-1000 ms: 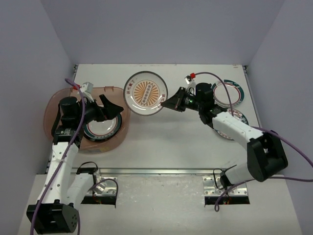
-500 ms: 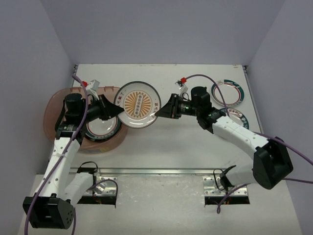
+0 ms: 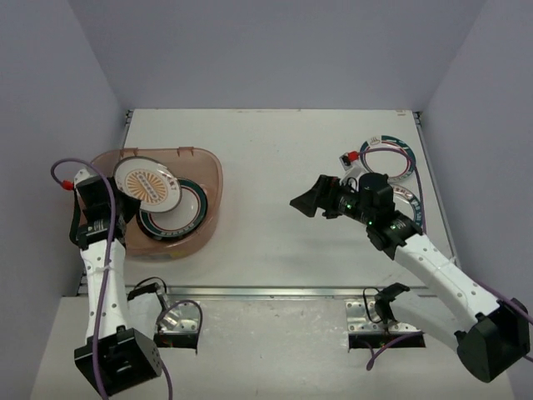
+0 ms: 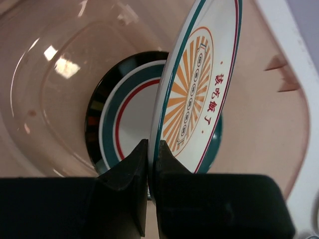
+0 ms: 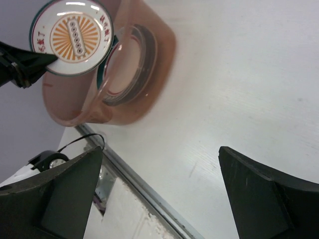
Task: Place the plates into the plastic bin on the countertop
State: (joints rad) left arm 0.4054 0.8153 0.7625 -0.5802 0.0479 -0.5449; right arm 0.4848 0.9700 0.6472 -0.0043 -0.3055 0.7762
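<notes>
Top external: white countertop (image 3: pixel 275 150), lavender walls (image 3: pixel 275 50); left gripper (image 4: pixel 150 149) pinching plate (image 4: pixel 199 89), right gripper (image 3: pixel 304 200) apart

Lab booth, lavender walls (image 3: pixel 275 50) (white countertop (image 3: pixel 275 242))

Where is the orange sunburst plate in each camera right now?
Top external: sunburst plate, left side, over the plastic bin.
Left wrist: sunburst plate, centre, rim pinched in the left claw.
Right wrist: sunburst plate, top left.
Shared landmark: plastic bin beneath it.
</notes>
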